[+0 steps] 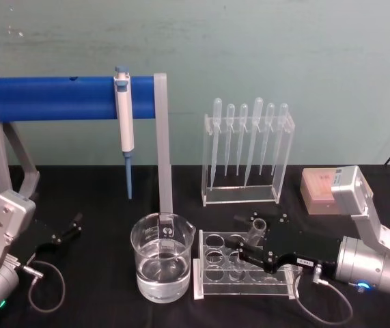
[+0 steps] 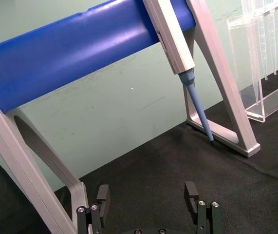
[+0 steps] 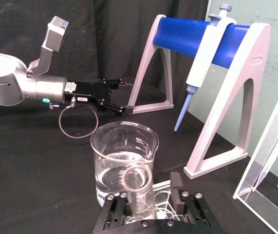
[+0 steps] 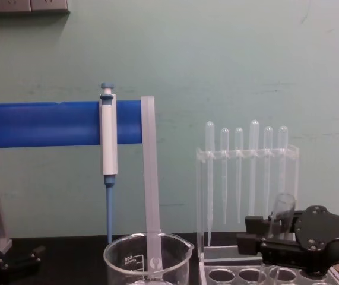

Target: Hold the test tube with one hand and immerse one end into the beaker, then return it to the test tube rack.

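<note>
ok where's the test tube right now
The test tube is tilted in the clear tube rack, between the right tool's opening fingers, just right of the beaker in the head view.

Even, soft overhead light, no hard shadows; mild glare on blue bar (image 2: 80, 48); slight softness throughout.

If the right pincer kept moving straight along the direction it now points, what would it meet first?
Most likely the beaker. The right pincer, opening around the test tube, points at it over the rack, with the tube's rim leading. How wide the gap is remains unclear.
</note>
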